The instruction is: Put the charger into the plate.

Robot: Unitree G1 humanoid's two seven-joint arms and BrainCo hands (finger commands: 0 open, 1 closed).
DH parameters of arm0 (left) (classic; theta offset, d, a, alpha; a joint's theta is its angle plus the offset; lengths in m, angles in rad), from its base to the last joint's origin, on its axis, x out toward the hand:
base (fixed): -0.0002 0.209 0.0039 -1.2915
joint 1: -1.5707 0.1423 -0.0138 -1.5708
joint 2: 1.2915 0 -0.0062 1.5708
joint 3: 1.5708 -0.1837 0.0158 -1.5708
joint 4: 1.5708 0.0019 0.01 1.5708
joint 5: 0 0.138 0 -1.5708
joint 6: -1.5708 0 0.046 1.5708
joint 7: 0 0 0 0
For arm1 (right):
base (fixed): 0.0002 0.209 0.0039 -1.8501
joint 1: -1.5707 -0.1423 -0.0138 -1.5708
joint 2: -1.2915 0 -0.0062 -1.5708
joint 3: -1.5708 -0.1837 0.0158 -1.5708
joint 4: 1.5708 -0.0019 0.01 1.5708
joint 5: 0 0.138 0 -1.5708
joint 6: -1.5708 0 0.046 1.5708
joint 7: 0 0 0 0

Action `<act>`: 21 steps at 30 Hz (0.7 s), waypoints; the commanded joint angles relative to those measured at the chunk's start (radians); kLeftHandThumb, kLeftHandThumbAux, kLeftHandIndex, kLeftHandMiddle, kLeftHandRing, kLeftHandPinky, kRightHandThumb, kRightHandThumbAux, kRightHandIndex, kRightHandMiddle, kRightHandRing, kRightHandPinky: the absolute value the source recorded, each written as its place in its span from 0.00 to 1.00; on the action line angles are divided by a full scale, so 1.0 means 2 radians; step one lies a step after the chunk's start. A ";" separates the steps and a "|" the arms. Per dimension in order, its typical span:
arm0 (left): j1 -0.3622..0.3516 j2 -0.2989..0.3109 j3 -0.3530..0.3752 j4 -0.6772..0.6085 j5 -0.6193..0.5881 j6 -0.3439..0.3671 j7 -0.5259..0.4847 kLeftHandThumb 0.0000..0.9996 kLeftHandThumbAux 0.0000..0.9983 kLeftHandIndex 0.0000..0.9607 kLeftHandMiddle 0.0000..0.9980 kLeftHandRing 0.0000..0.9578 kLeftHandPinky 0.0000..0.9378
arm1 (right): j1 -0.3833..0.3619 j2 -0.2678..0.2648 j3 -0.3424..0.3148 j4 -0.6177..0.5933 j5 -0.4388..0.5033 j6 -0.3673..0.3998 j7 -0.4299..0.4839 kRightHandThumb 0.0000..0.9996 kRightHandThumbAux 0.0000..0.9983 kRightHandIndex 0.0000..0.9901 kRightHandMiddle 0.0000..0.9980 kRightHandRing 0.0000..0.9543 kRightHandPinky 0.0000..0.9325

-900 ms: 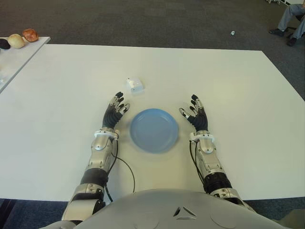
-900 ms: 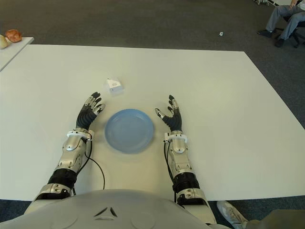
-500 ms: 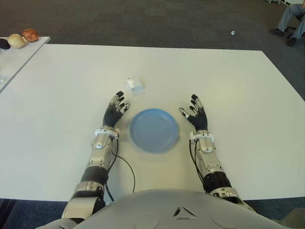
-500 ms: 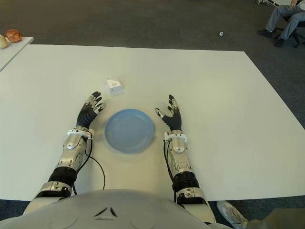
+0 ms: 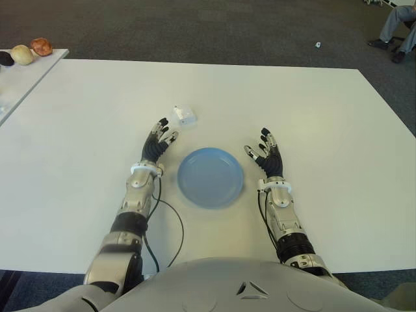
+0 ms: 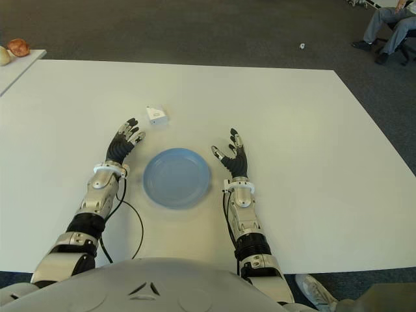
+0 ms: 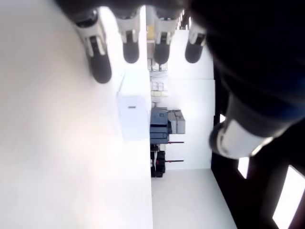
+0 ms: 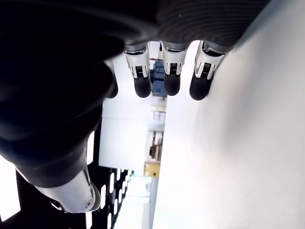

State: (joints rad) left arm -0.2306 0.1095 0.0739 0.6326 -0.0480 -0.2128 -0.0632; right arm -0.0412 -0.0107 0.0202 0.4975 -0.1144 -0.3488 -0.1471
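Since the earlier frames my left hand (image 5: 158, 140) has crept forward and a little upward in the eye views, closing some of the gap to the small white boxy charger (image 5: 184, 116), though hand and charger are apart. Its fingers (image 7: 97, 52) are spread and straight, holding nothing, and the wrist view shows the charger lying just past the fingertips on the white table (image 5: 78, 130). That charger sits left of centre in the left eye view, above and slightly left of the round light-blue plate (image 5: 210, 177), not touching it, and the plate holds nothing. My left hand shows just left of the plate's upper rim. My right hand (image 5: 266, 156) shows at the plate's right side, where it was before, fingers apart and grasping nothing. At the upper left corner, some rounded items (image 5: 30, 51) lie on a second white table (image 5: 19, 81). At the upper right corner, a seated person's legs (image 5: 395, 26) show above the dark carpet (image 5: 195, 29).
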 commanded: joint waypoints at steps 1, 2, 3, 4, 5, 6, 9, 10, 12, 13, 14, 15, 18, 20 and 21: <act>-0.044 0.014 0.004 0.014 0.013 0.028 0.016 0.01 0.67 0.01 0.05 0.04 0.04 | 0.026 0.001 0.001 0.029 -0.001 0.023 0.002 0.11 0.79 0.04 0.06 0.06 0.09; -0.049 0.016 0.003 0.014 0.016 0.030 0.019 0.01 0.67 0.01 0.05 0.03 0.04 | 0.026 0.001 0.001 0.028 -0.001 0.023 0.002 0.12 0.79 0.04 0.06 0.06 0.09; -0.052 0.017 0.002 0.015 0.018 0.031 0.021 0.01 0.67 0.01 0.04 0.03 0.04 | 0.027 0.001 0.001 0.028 -0.001 0.023 0.002 0.12 0.79 0.04 0.06 0.06 0.09; -0.054 0.017 0.002 0.016 0.019 0.032 0.022 0.02 0.67 0.01 0.04 0.03 0.03 | 0.027 0.001 0.001 0.028 -0.001 0.022 0.002 0.12 0.79 0.05 0.06 0.06 0.09; -0.059 0.019 0.001 0.016 0.021 0.035 0.024 0.02 0.67 0.01 0.04 0.03 0.03 | 0.027 0.001 0.001 0.028 -0.001 0.023 0.002 0.12 0.79 0.05 0.06 0.06 0.09; -0.066 0.021 -0.001 0.017 0.024 0.040 0.024 0.02 0.67 0.01 0.04 0.03 0.03 | 0.027 0.001 0.001 0.028 -0.001 0.023 0.002 0.12 0.79 0.05 0.06 0.06 0.09; -0.080 0.024 -0.005 0.018 0.030 0.050 0.024 0.03 0.65 0.00 0.02 0.01 0.01 | 0.027 0.002 0.001 0.026 0.000 0.025 0.003 0.12 0.79 0.04 0.06 0.06 0.09; -0.085 0.024 -0.007 0.019 0.033 0.053 0.026 0.03 0.65 0.00 0.02 0.01 0.01 | 0.027 0.002 0.000 0.026 0.000 0.025 0.003 0.12 0.79 0.04 0.06 0.06 0.08; -0.091 0.024 -0.008 0.020 0.037 0.057 0.027 0.03 0.64 0.00 0.02 0.00 0.00 | 0.027 0.002 0.000 0.026 0.001 0.025 0.003 0.12 0.79 0.04 0.06 0.05 0.09; -0.095 0.023 -0.009 0.021 0.039 0.058 0.028 0.03 0.64 0.00 0.02 0.00 0.00 | 0.027 0.002 0.000 0.026 0.001 0.025 0.003 0.12 0.79 0.04 0.06 0.05 0.09; -0.096 0.023 -0.009 0.021 0.040 0.059 0.029 0.03 0.63 0.00 0.02 0.00 0.00 | 0.027 0.002 0.000 0.026 0.001 0.025 0.003 0.12 0.79 0.04 0.05 0.05 0.09; -0.104 0.022 -0.011 0.026 0.045 0.059 0.032 0.03 0.63 0.00 0.02 0.00 0.00 | 0.027 0.003 0.000 0.026 0.002 0.025 0.004 0.12 0.79 0.04 0.05 0.05 0.09; -0.116 0.022 -0.016 0.035 0.054 0.058 0.037 0.03 0.62 0.00 0.01 0.00 0.00 | 0.028 0.003 -0.001 0.025 0.004 0.024 0.006 0.13 0.79 0.04 0.05 0.05 0.09; -0.123 0.022 -0.018 0.044 0.060 0.055 0.040 0.03 0.62 0.00 0.01 0.00 0.00 | 0.029 0.003 -0.001 0.025 0.004 0.024 0.007 0.13 0.80 0.04 0.05 0.05 0.09; -0.130 0.022 -0.020 0.052 0.064 0.052 0.042 0.03 0.62 0.00 0.00 0.00 0.00 | 0.029 0.003 -0.001 0.024 0.005 0.024 0.007 0.13 0.80 0.04 0.05 0.05 0.09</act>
State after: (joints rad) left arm -0.4586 0.1518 0.0499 0.6978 0.0593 -0.1128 0.0057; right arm -0.0403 -0.0097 0.0188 0.4954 -0.1121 -0.3518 -0.1437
